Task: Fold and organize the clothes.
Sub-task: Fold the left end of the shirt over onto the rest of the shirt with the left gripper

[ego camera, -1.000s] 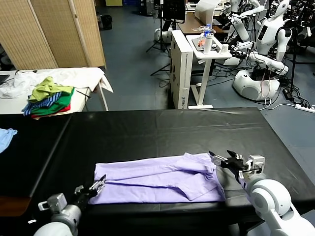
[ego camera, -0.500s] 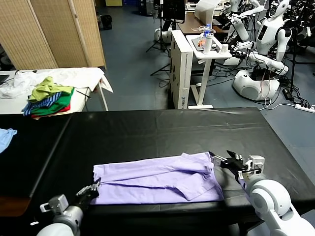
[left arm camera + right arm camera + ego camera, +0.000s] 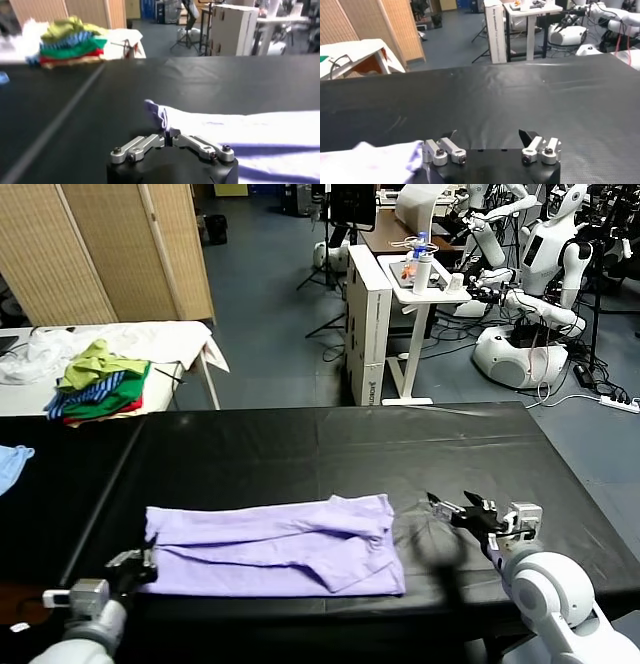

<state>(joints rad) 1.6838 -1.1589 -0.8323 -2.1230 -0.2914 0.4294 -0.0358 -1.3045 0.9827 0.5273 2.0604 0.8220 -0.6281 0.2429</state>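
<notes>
Now the purple T-shirt (image 3: 270, 546) lies flat near the front edge of the black table (image 3: 330, 449). The left gripper (image 3: 137, 564) has its jaws pinched tight on the shirt's left corner. The right gripper (image 3: 458, 512) sits just off the shirt's right side, not touching it, with its jaws wide apart.
</notes>
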